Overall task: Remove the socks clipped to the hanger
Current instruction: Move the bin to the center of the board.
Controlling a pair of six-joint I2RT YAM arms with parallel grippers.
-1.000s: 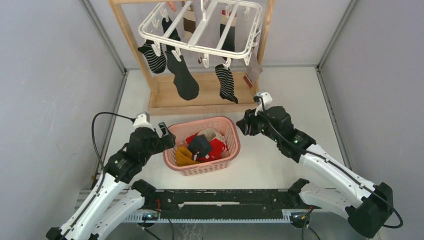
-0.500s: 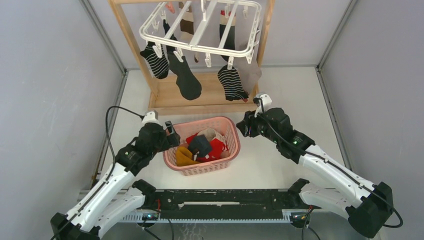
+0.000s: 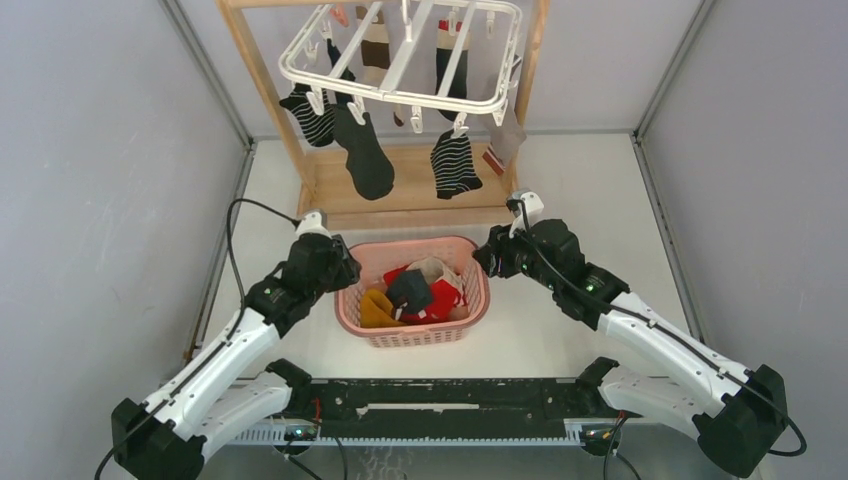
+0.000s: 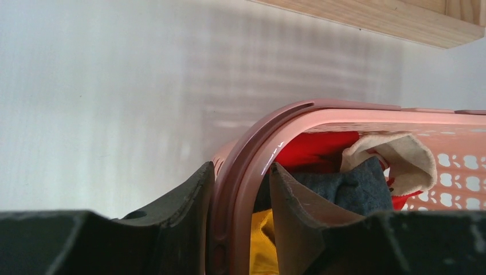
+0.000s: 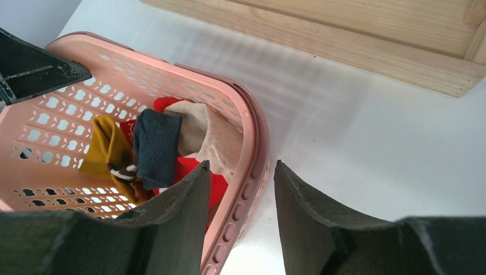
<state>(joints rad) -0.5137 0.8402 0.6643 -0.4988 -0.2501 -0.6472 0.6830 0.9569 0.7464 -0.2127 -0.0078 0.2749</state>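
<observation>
The white hanger (image 3: 400,97) hangs at the back with several socks clipped on: a striped sock (image 3: 312,115), a black sock (image 3: 367,155), another striped sock (image 3: 455,165) and a grey sock (image 3: 503,140). More socks lie in the pink basket (image 3: 410,335). My left gripper (image 3: 345,270) is partly open astride the basket's left rim (image 4: 321,112), one finger outside and one inside, as the left wrist view shows around the gripper (image 4: 240,167). My right gripper (image 5: 242,164) stands open astride the basket's right rim (image 5: 252,132), touching neither side.
The tall wooden stand (image 3: 400,190) carries the hanger, its base just behind the basket. In the basket lie a yellow sock (image 5: 106,149), a dark grey sock (image 5: 156,143), a beige sock (image 5: 209,134) and red ones. Grey walls close in both sides.
My left arm reached right to the basket's left rim and its jaws narrowed around it. The basket shifted a little to the right. The hanging socks swung. The right arm stayed put.
</observation>
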